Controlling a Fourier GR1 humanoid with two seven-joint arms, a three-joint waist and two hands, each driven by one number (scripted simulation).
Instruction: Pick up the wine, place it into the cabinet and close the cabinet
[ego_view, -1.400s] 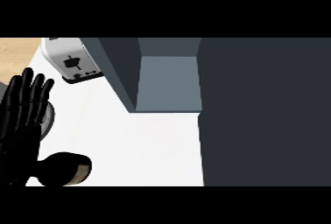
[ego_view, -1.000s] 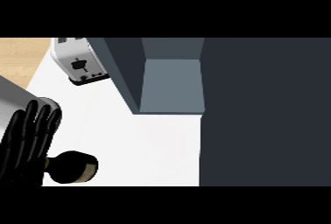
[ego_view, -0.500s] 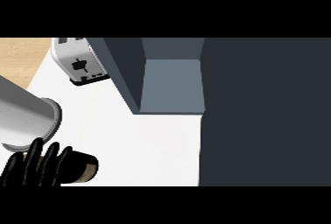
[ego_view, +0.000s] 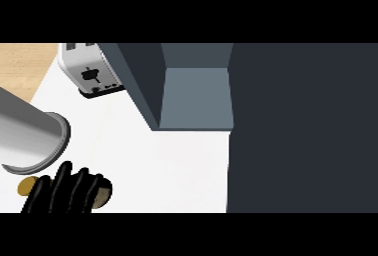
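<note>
Fingers of the left hand (ego_view: 65, 194) curl over the one wine (ego_view: 105, 190), at the bench's (ego_view: 170, 165) near-left edge. One toaster (ego_view: 90, 70), one open cabinet (ego_view: 196, 97) up top, bare white bench between.

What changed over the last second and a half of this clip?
The left hand came down from its upright pose at the left edge onto the wine bottle and now covers most of it; whether it has taken hold cannot be told. A grey cylinder came into view at the left. The wine bottle, the toaster and the cabinet stayed put.
</note>
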